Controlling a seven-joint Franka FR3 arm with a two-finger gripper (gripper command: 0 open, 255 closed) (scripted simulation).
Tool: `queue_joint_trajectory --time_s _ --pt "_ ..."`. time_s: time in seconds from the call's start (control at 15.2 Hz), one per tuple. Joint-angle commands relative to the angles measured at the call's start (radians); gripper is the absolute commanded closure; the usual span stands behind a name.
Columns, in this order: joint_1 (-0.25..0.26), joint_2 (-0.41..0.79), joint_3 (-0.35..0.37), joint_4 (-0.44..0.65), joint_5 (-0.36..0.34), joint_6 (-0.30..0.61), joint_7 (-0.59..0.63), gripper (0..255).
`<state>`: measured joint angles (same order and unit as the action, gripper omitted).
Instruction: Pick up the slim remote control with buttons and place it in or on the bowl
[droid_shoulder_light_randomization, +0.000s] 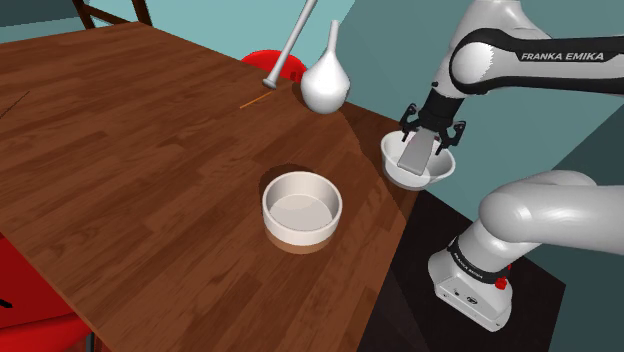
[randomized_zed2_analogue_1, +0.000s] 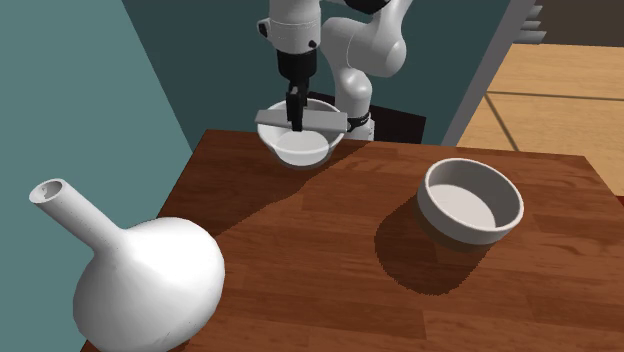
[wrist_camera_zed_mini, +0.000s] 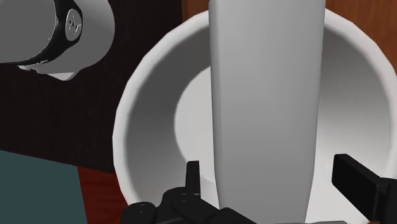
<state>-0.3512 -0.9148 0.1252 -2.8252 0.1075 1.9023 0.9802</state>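
The slim remote (droid_shoulder_light_randomization: 413, 155), drawn plain grey-white with no buttons showing, lies across the small white bowl (droid_shoulder_light_randomization: 443, 172) at the table's edge nearest the stand. My gripper (droid_shoulder_light_randomization: 431, 138) hangs right over it. In the wrist view the remote (wrist_camera_zed_mini: 267, 95) runs between my gripper's (wrist_camera_zed_mini: 270, 172) two black fingers, which stand apart with a small gap on each side, so it is open. The bowl's rim (wrist_camera_zed_mini: 137, 95) curves around beneath. In the second exterior view the remote (randomized_zed2_analogue_1: 300, 118) spans the bowl (randomized_zed2_analogue_1: 300, 152) under the gripper (randomized_zed2_analogue_1: 296, 112).
A wider, flat-bottomed white bowl (droid_shoulder_light_randomization: 302, 208) sits mid-table. A white long-necked flask (droid_shoulder_light_randomization: 325, 80) and a slanted white rod (droid_shoulder_light_randomization: 290, 45) stand at the far edge, with a red chair (droid_shoulder_light_randomization: 268, 62) behind. The small bowl is close to the table edge and my stand (droid_shoulder_light_randomization: 470, 280).
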Motion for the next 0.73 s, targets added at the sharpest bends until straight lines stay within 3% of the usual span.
queue_joint_trajectory --time_s 0.0,0.13,0.66 --pt "-0.004 -0.008 -0.006 0.048 -0.007 -0.057 -0.001 0" --pt "-0.007 -0.011 -0.012 0.106 -0.013 -0.118 0.000 0" --pt "-0.007 -0.011 -0.012 0.106 -0.013 -0.118 0.000 0"
